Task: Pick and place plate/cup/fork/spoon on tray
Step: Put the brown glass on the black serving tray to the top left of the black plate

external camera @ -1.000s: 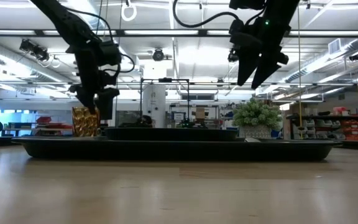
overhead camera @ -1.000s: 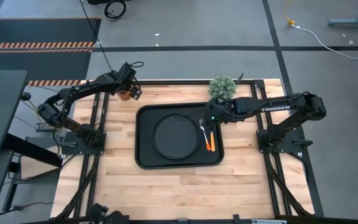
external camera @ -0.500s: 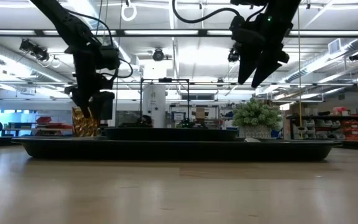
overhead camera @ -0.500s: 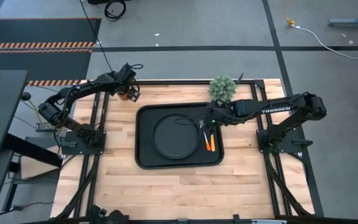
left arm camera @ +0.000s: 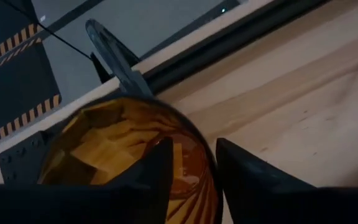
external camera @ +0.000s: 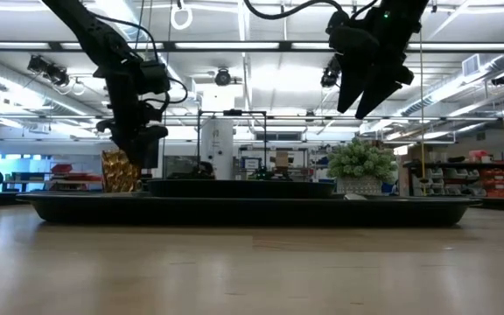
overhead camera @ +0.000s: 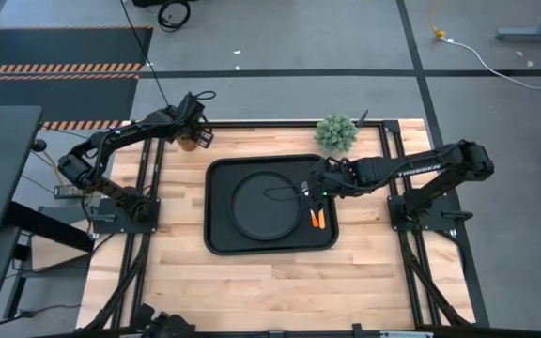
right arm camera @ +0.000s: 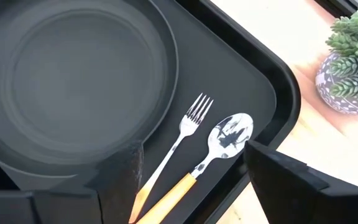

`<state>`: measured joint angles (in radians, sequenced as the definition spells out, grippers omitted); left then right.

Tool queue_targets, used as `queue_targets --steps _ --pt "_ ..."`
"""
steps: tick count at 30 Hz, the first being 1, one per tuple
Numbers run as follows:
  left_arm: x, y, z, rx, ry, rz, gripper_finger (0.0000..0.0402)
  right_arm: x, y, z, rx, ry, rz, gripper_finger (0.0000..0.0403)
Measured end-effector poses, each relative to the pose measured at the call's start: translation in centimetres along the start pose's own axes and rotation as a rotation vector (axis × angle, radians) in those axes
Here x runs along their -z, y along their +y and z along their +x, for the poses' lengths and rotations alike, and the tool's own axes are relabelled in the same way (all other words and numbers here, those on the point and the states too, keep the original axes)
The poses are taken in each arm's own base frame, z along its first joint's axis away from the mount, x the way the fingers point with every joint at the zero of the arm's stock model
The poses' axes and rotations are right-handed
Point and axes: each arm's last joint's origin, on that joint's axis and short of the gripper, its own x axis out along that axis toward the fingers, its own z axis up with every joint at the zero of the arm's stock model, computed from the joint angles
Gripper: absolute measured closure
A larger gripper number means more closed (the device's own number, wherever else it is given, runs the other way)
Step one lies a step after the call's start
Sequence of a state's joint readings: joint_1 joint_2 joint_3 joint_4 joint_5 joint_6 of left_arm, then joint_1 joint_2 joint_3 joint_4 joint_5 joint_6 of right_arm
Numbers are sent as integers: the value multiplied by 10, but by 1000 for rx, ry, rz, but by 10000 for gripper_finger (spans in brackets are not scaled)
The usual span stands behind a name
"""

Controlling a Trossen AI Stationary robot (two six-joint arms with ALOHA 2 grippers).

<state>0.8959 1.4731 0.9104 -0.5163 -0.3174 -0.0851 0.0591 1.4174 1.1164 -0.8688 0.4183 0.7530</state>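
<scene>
The amber cup (overhead camera: 188,143) stands upright on its base on the wood at the table's far left, with my left gripper (overhead camera: 195,139) closing on its rim but not yet shut; the low view shows the cup (external camera: 119,171) under the gripper (external camera: 138,153). The black tray (overhead camera: 216,246) lies mid-table and holds the round plate (overhead camera: 261,207). The fork (right arm camera: 180,138) and spoon (right arm camera: 221,144) lie side by side near its right rim. My right gripper (overhead camera: 310,186) hangs open above them, touching nothing. My left gripper has the cup's wall at the rim (left arm camera: 205,163) between its two fingers, one finger (left arm camera: 157,171) inside the cup and the other (left arm camera: 241,171) outside. The fingers slant down from the table's near left. The cup stands upright on the table.
A spiky green plant in a pot (overhead camera: 336,133) stands on the wood just beyond the tray's far right corner, close to my right arm. Bare wood lies between the cup and the tray and along the near side of the table (overhead camera: 270,282).
My left gripper has stayed at the cup and its fingers are closing around the cup's wall but are not yet shut on it. My right gripper has swung a little toward the table's near edge above the fork and spoon, staying open.
</scene>
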Motion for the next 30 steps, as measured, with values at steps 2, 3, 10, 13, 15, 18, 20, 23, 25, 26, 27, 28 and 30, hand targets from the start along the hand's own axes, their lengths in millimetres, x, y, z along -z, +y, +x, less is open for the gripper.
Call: queue_targets --steps 2,3,10,13,15,18,20,23,25,26,27,28,30 --pt "-2 0 0 2 -23 3 280 0 0 0 3 -3 2 120" --pt "-3 -1 0 4 -34 16 286 0 0 0 3 -3 1 123" --pt "-3 -4 -1 7 -41 52 387 -1 -1 0 8 -5 -33 135" --pt "-3 -4 -1 9 -39 52 387 -2 -2 1 13 -6 -45 135" --pt "-3 -4 -1 9 -40 52 389 -3 -3 2 17 -6 -45 135" --pt "-3 -4 -1 10 -41 51 391 -4 -5 3 16 -5 -66 135" --pt "-3 -4 -1 10 -41 46 391 -7 -4 3 -27 1 -86 135" --pt "-3 -4 -1 10 -41 45 391 -10 0 4 -151 31 -121 135" --pt "-3 -5 -1 12 -42 47 391 -11 3 4 -207 36 -138 135" --pt "-3 -5 -2 13 -44 49 391 -12 4 3 -217 32 -140 135" --pt "-4 -6 -2 13 -46 48 391 -12 4 3 -221 27 -139 135" --pt "-4 -6 -2 14 -49 48 391 -13 4 3 -224 22 -142 135" --pt "-4 -7 -2 18 -54 58 391 -12 6 3 -227 19 -154 135"
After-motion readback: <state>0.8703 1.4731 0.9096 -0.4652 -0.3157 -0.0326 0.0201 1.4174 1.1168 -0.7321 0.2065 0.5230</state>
